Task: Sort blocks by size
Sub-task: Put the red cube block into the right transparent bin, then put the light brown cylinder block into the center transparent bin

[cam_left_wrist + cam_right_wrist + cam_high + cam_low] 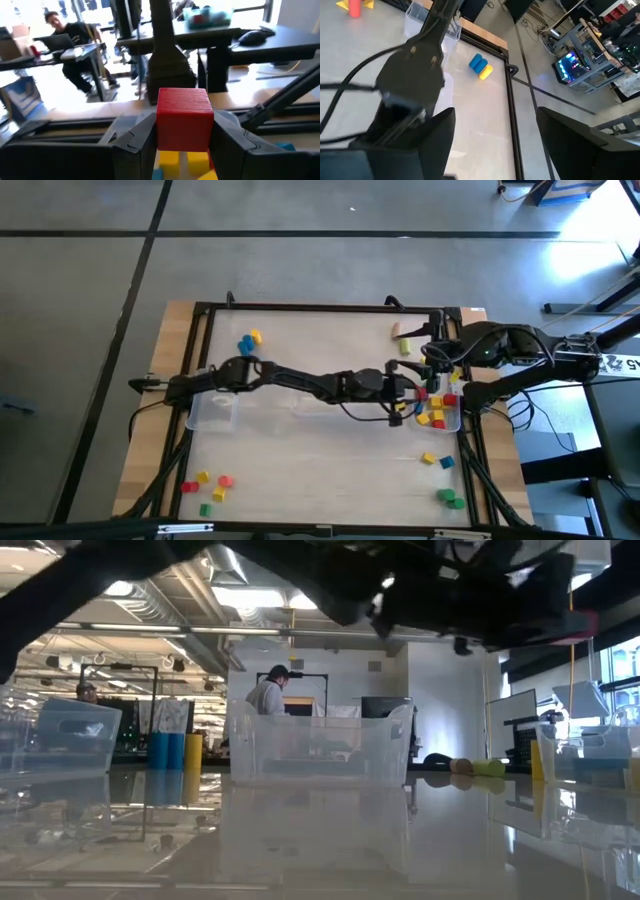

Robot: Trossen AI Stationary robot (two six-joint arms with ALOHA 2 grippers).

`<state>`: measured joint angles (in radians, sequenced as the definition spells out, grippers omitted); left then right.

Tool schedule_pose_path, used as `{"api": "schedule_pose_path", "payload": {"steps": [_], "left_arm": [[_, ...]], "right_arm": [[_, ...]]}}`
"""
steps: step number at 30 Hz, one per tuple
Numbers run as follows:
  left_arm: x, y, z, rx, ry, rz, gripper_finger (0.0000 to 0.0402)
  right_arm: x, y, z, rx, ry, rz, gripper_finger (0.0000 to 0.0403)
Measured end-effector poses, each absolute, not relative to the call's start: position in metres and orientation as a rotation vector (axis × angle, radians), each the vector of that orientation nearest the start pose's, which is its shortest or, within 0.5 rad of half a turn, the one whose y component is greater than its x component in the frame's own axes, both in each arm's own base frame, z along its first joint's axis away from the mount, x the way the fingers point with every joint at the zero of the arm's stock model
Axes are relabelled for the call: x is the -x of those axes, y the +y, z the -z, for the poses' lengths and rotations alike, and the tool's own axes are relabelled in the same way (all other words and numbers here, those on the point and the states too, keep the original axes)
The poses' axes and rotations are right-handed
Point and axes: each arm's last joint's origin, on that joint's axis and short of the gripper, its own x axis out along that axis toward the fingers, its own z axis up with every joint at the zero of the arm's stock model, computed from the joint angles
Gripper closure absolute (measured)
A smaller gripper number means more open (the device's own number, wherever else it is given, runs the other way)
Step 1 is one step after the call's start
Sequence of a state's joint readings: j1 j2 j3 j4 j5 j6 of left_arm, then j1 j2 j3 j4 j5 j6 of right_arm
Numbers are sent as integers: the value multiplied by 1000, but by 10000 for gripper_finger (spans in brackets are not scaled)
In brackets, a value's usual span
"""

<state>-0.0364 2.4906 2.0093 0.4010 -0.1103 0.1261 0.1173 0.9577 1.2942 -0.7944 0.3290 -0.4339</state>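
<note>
Our left tool [182, 145] was clamped on a red block [184, 119], hanging just above the yellow blocks [189, 163] in the bin [452, 423]. Just beyond it, our right tool [490, 145] hovered with jaws apart and empty. We judged a crooked release could bounce the block onto the counter [320, 470].
</note>
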Motion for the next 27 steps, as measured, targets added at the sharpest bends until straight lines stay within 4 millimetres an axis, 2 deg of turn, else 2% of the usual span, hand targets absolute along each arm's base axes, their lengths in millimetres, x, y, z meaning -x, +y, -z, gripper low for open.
{"api": "schedule_pose_path", "payload": {"steps": [7,13,17,20,27], "left_arm": [[-595,-13,-173,-94,92,-23,261],[-600,-9,-146,-60,129,-3,261],[-601,-10,-139,-67,138,1,259],[-601,-12,-139,-62,134,17,244],[-600,-11,-138,-87,175,19,180]], "right_arm": [[-165,10,-415,540,490,104,118],[-165,10,-415,545,491,103,118],[-165,10,-414,548,494,105,118],[-165,10,-414,551,496,119,118],[-165,10,-413,553,507,118,118]]}}
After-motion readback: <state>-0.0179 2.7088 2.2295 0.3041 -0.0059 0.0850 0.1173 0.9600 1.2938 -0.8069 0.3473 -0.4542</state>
